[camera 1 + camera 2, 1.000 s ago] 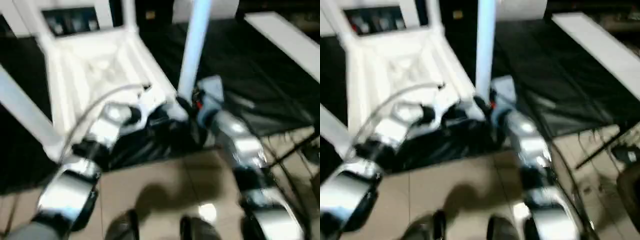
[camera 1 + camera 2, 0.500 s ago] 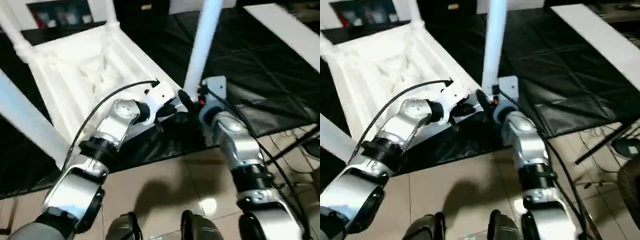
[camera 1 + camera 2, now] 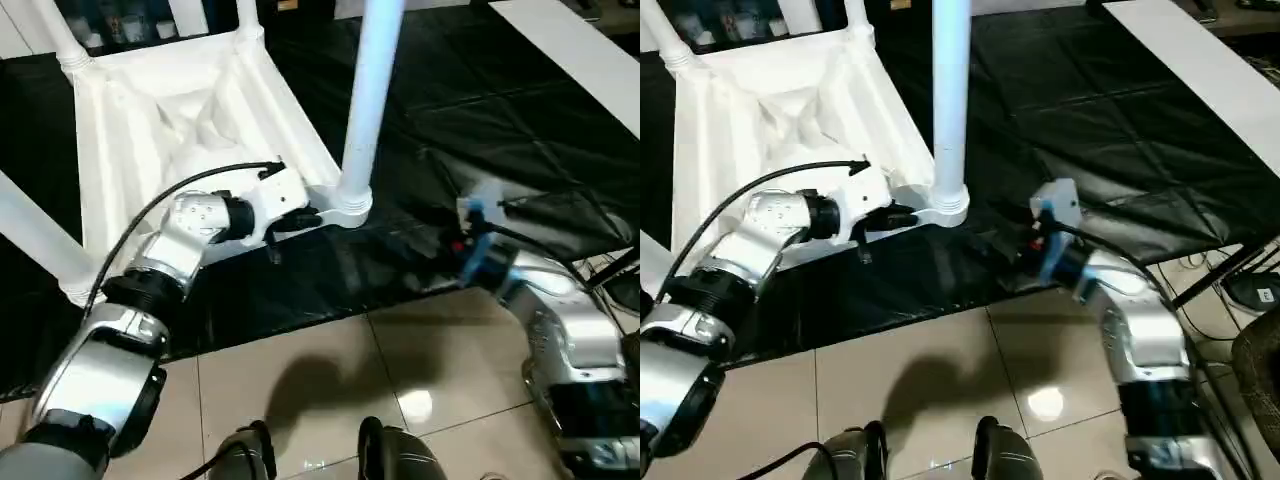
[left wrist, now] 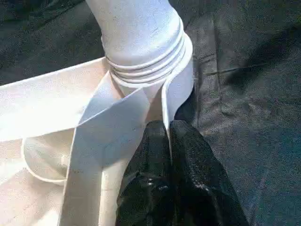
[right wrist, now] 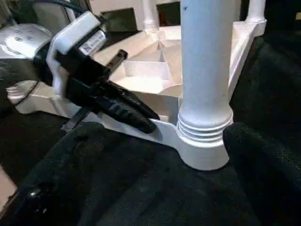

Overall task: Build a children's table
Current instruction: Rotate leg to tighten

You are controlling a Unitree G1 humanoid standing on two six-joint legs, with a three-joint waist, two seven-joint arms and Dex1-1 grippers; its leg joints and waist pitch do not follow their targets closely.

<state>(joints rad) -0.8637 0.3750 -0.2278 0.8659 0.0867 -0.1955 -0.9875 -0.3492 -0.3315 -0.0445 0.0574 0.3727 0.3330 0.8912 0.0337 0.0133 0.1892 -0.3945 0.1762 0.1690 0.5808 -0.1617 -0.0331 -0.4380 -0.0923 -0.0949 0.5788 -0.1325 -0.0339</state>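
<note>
- Left wrist view, close in: the left gripper [image 4: 170, 141] is clenched on the thin rim wall of the children's table [image 3: 170, 110], right beside the corner socket.
- Right wrist view catches the leg [image 5: 205, 56] seated upright in that socket, the right gripper [image 3: 440, 243] released, fingers spread wide and holding nothing.
- Head view: table upside down on a black mat [image 3: 520, 130], beige floor tiles [image 3: 330, 380] nearer.
</note>
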